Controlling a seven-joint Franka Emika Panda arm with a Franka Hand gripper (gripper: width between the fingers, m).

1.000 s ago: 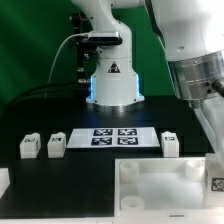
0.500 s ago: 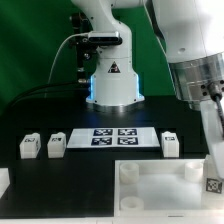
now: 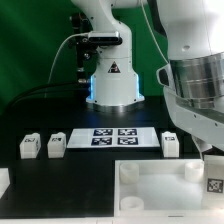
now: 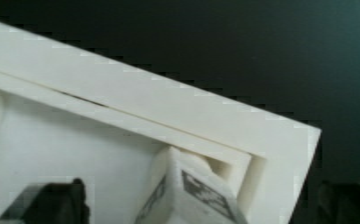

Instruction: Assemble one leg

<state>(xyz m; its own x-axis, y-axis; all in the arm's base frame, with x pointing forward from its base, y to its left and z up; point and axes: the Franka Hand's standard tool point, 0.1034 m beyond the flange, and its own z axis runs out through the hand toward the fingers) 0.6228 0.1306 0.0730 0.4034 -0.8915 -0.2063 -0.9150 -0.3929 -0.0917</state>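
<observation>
Black table (image 3: 40, 110) seen from the exterior view, with the marker board (image 3: 108, 138) lying flat at its middle, carrying four black-and-white tags. To the board's left stand two small white blocks (image 3: 29, 146) and (image 3: 56, 144), side by side, each with a tag on its face. Behind the board rises the arm's white base (image 3: 112, 78), bearing a black warning triangle; no other writing is readable. Just to the board's right stands a third tagged block (image 3: 170, 142). In front of the board lies the large white panel (image 3: 150, 185) with a round socket near its far corner. At the panel's right edge, well right of the board, the leg (image 3: 214, 186) shows its tag beneath the arm's bulky wrist.

In the wrist view the leg (image 4: 191, 192) sits against the inside of the panel's raised rim (image 4: 159, 105). Dark fingertips (image 4: 49, 203) flank it, blurred; the gripper (image 4: 195, 205) is open, not clamped on the leg.
</observation>
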